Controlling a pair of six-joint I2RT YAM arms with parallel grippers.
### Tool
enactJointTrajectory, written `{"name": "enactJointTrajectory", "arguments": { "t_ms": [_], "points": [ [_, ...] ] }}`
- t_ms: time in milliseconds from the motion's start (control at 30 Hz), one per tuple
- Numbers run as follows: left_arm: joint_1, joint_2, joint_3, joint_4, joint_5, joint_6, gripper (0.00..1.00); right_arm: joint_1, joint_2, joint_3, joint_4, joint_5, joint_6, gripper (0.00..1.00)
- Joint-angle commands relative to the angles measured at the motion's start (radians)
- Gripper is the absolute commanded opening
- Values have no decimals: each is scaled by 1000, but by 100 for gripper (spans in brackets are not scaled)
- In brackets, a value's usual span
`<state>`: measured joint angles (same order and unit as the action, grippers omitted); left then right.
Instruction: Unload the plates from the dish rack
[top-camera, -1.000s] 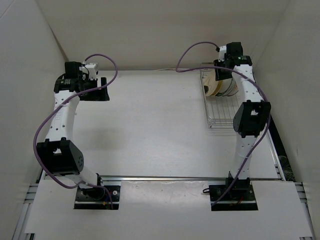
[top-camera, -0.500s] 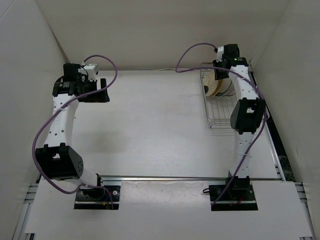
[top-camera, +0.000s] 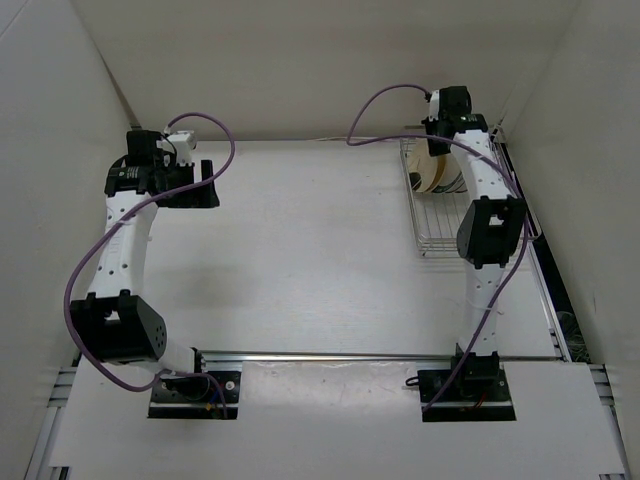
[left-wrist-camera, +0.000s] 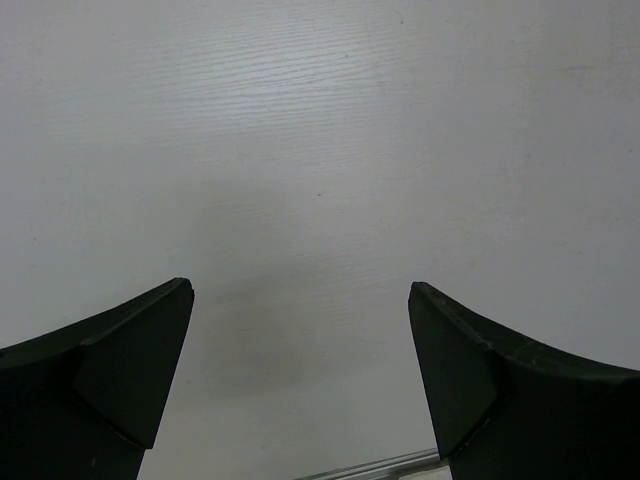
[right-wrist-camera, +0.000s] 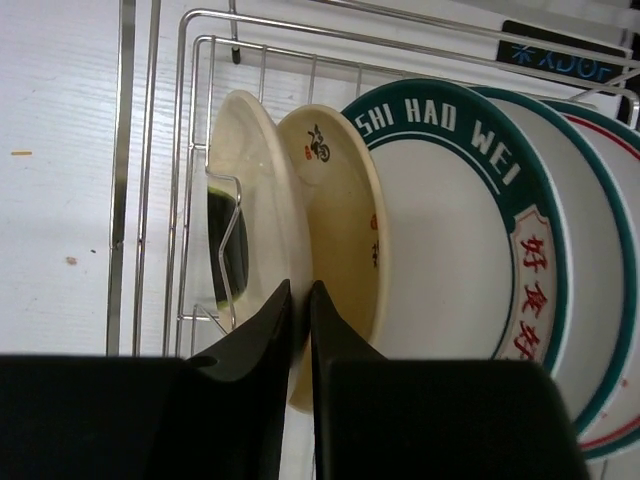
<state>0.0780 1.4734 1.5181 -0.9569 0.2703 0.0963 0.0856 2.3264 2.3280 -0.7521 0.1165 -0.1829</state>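
The right end effector (right-wrist-camera: 300, 305) is clamping the tan plate (right-wrist-camera: 250, 190) by its rim, in the rack (top-camera: 440, 228) at 2 o'clock on the surface (top-camera: 300, 250). The lift should be going straight up, not scraping the next plate (right-wrist-camera: 340, 230). The left end effector (left-wrist-camera: 300, 290) is hanging released.

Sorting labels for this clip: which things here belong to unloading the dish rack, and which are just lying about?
Job: dish rack; plates; right claw, shut on the tan plate.
Lying about: left claw, open and empty; purple cable; metal rail.
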Motion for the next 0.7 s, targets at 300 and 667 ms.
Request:
{"name": "enactJointTrajectory", "arguments": {
  "t_ms": [300, 667],
  "points": [
    [-3, -133, -38, 12, 29, -3, 100, 52, -350, -74, 86, 199, 13, 0],
    [-3, -208, -150, -48, 459, 52, 100, 127, -645, -376, -121, -571, 103, 0]
  ]
}}
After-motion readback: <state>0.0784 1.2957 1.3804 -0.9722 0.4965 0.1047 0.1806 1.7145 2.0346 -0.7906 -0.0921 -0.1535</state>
